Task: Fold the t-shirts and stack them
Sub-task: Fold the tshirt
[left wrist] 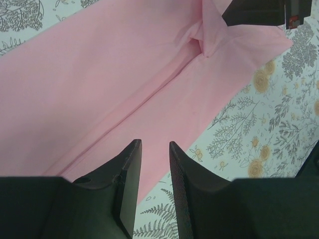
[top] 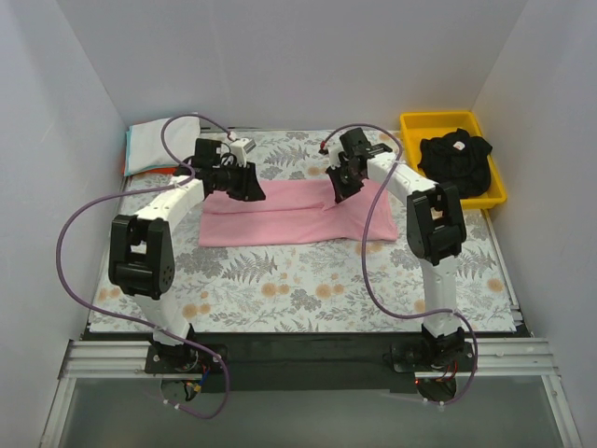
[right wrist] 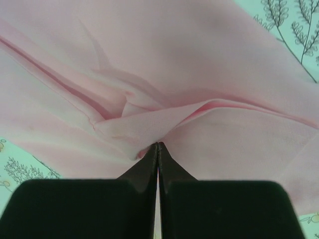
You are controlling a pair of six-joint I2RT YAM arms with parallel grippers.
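The light pink t-shirt (top: 280, 219) lies as a long folded band across the middle of the floral cloth. My right gripper (top: 338, 191) is shut on a raised fold of it right of its middle; the pinch shows in the right wrist view (right wrist: 158, 144), with pink cloth (right wrist: 199, 59) bunched above the tips. My left gripper (top: 254, 187) hovers over the shirt's left half, open and empty (left wrist: 154, 144), above the pink cloth (left wrist: 99, 89). The black t-shirt (top: 457, 163) lies crumpled in the yellow tray. Folded white, pale blue and orange shirts (top: 154, 145) are stacked at the back left.
The yellow tray (top: 410, 121) stands at the back right corner. The floral table cloth (top: 308, 289) covers the table. White walls close in the back and both sides. Purple cables loop off both arms.
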